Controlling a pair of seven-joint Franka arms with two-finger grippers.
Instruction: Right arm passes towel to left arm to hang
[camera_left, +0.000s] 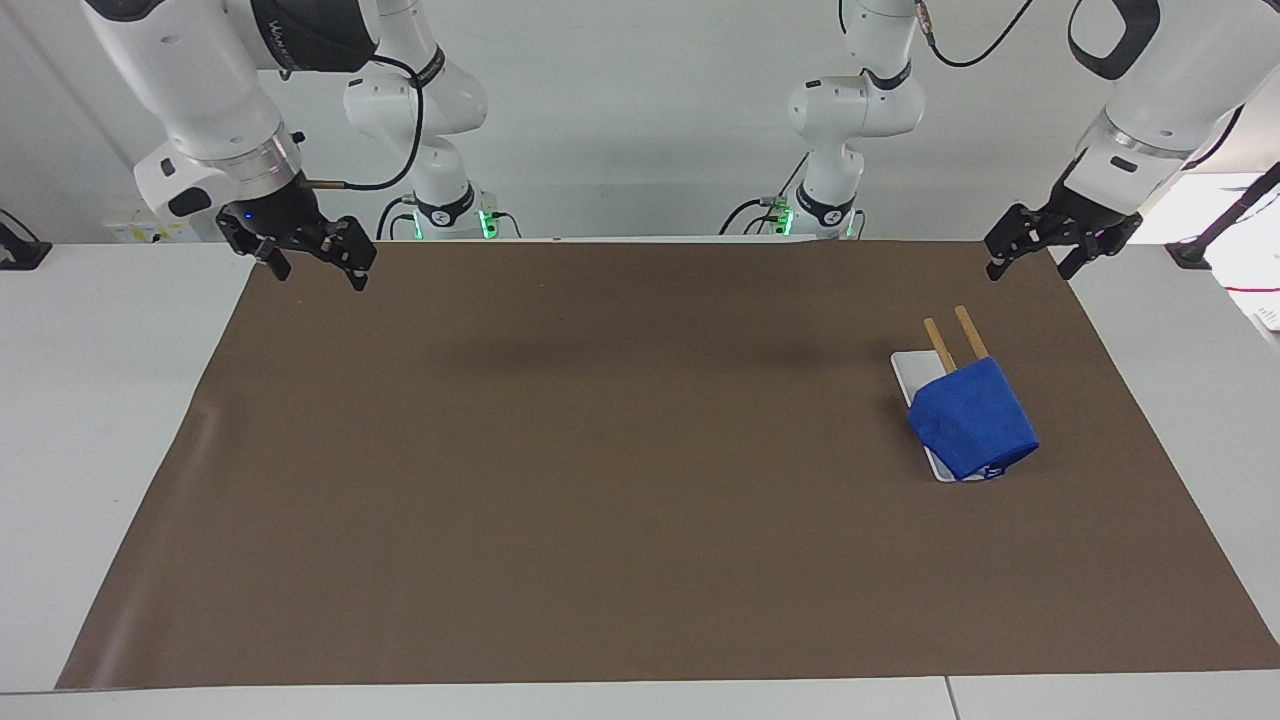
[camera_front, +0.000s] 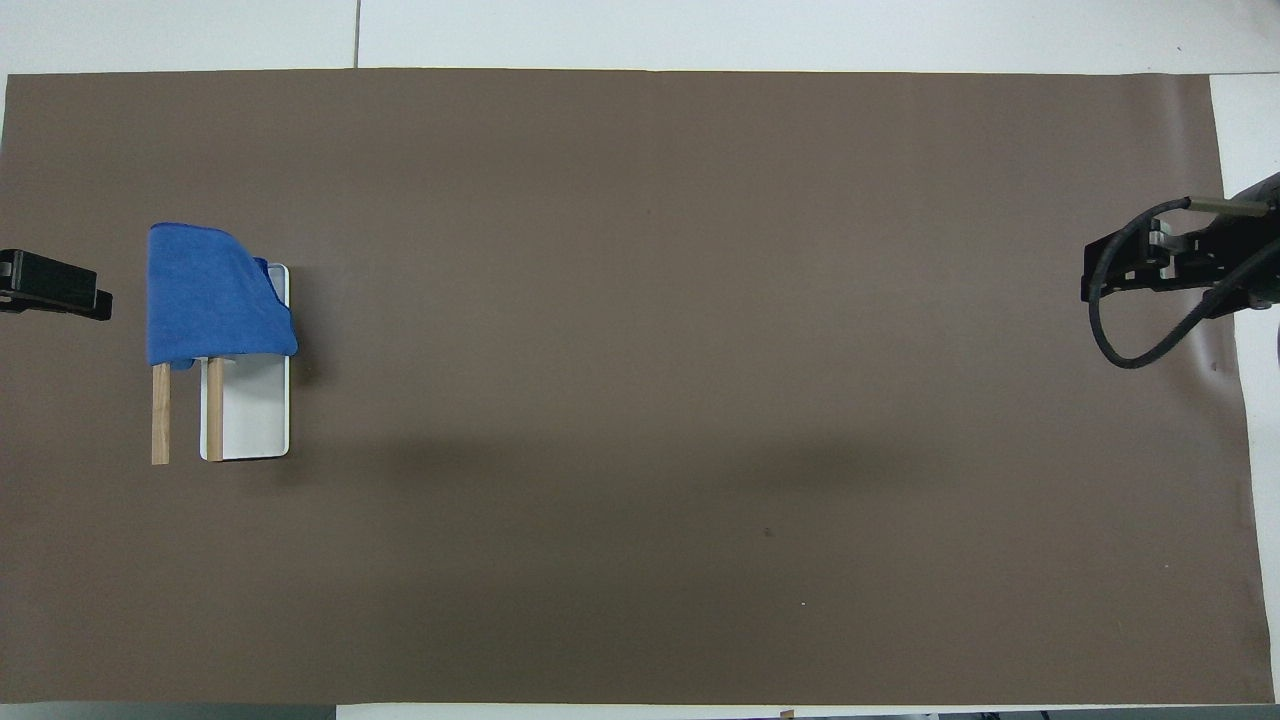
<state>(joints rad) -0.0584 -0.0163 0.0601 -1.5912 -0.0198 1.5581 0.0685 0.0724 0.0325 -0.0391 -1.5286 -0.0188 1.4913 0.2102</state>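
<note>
The blue towel (camera_left: 972, 418) hangs draped over two wooden rods (camera_left: 954, 338) that run level above a white base (camera_left: 911, 372), on the brown mat (camera_left: 620, 470) toward the left arm's end of the tabletop (camera_left: 100, 400). The left gripper (camera_left: 1050, 246) hovers over the mat's short edge at its own end, jaws apart and holding nothing, well clear of the towel. The right gripper (camera_left: 305, 255), blue light glowing, waits over the mat's edge at the right arm's end, jaws apart too.
</note>
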